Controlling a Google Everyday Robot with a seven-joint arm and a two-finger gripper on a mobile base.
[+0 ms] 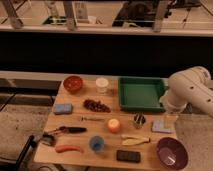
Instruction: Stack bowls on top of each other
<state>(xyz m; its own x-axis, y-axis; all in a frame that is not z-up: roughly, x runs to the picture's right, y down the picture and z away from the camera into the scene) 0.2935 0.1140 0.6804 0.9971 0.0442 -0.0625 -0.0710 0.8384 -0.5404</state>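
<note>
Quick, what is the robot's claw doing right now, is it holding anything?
Gripper: on the right, just beyond the dark purple bowl; whether it is open, closed or holding anything cannot be told.

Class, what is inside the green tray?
Only bare floor shows in the green tray; the arm covers its right corner, and its gripper hangs just in front.

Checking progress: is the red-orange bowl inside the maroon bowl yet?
No: the red-orange bowl sits far left, the maroon bowl near right, with the gripper hanging beside the green tray.
</note>
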